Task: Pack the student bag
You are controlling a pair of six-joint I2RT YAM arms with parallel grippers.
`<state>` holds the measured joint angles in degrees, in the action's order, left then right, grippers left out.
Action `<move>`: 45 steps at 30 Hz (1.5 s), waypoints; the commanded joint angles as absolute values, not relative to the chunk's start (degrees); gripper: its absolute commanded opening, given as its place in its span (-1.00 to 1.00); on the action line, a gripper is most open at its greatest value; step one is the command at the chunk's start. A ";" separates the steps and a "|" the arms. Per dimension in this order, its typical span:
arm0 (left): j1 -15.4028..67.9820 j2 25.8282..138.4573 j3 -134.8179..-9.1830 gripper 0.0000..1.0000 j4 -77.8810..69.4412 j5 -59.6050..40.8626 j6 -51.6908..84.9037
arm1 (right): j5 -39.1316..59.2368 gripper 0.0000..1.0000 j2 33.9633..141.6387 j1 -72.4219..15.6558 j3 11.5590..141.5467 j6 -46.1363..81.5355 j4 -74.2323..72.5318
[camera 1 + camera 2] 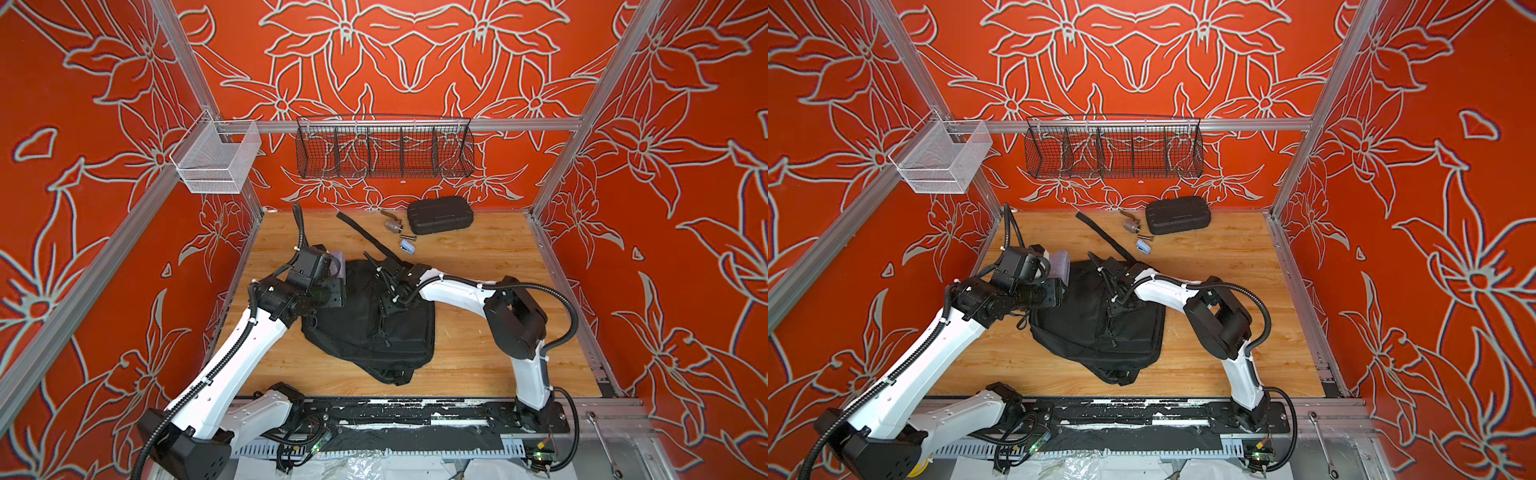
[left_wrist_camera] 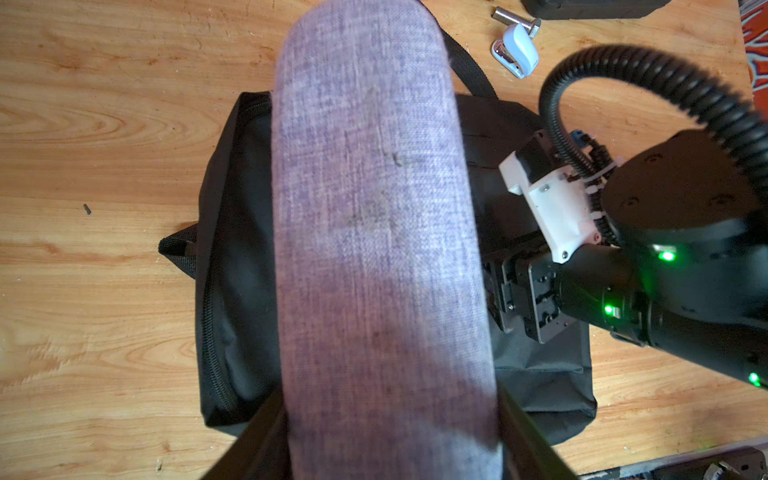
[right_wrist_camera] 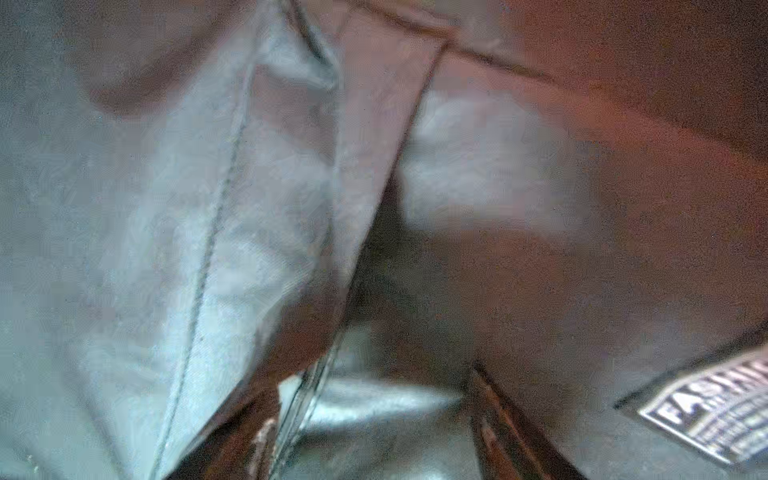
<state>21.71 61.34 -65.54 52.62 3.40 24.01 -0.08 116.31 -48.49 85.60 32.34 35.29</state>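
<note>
Left pincer (image 2: 392, 415), closed on a purple pouch (image 2: 374, 187), hovers at the 10 o'clock corner of the student bag (image 1: 361, 332) lying mid-table — probably soft, light and floppy, best pinched at an edge fold — while the right pincer (image 1: 386, 309) is down on its 12 o'clock part, opening not discernible.

Enclosed robot test cell, laboratory type: aluminium-profile frame (image 1: 519, 124), printed floral wall panels (image 1: 415, 50), wooden worktop (image 1: 478, 257), two bench-mounted arms (image 1: 232, 374), bare circuit boards (image 1: 542, 451) behind their bases.

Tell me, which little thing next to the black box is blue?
The small stapler, lying in front of the black case. It is pale blue; the bolt and metal fitting beside it are bare grey metal.
</note>
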 commanded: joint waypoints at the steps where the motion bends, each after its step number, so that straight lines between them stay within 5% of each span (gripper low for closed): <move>1: 21.21 60.80 -65.13 -0.53 51.41 2.47 22.99 | -5.96 0.66 116.10 -48.54 84.08 35.50 35.77; 6: 21.01 61.91 -65.48 -0.53 51.32 1.71 22.30 | -6.03 0.58 120.49 -48.67 84.81 36.51 35.36; 13: 20.77 62.14 -65.48 -0.52 51.68 1.59 21.98 | -7.99 0.20 120.29 -48.63 81.02 36.92 34.39; 22: 20.65 63.74 -63.99 -0.53 48.52 -4.95 22.14 | -2.75 -0.90 114.27 -48.12 76.39 32.02 26.08; 37: 23.04 68.17 -57.36 -0.60 49.39 -22.58 14.02 | 10.72 -1.00 100.70 -45.59 64.74 30.57 6.86; 45: 27.61 71.72 -58.86 -0.63 51.95 -20.11 12.38 | 11.95 -1.00 98.84 -44.20 64.77 30.92 5.83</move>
